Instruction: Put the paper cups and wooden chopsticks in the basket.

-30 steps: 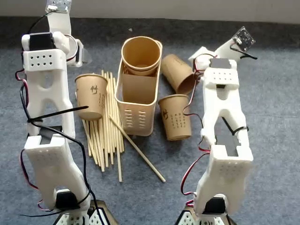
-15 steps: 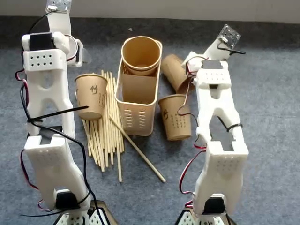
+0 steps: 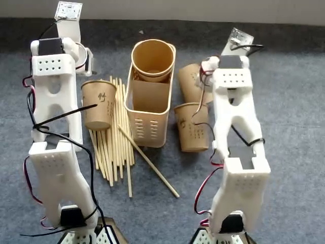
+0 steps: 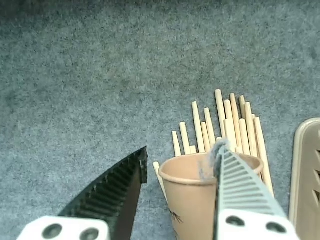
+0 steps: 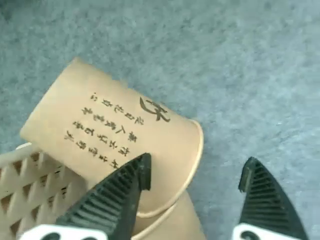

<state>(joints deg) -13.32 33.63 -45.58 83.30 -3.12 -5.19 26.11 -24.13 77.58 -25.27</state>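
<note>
The left claw is partly open around the standing brown paper cup and looks ready to grab it. The right claw is wide, over the brown paper cup lying on its side. Both cups and the thin wooden chopsticks sit beside the cream plastic basket with holes.

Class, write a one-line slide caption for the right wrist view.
Open end effector above a paper cup lying on its side beside the basket, on grey carpet.
</note>
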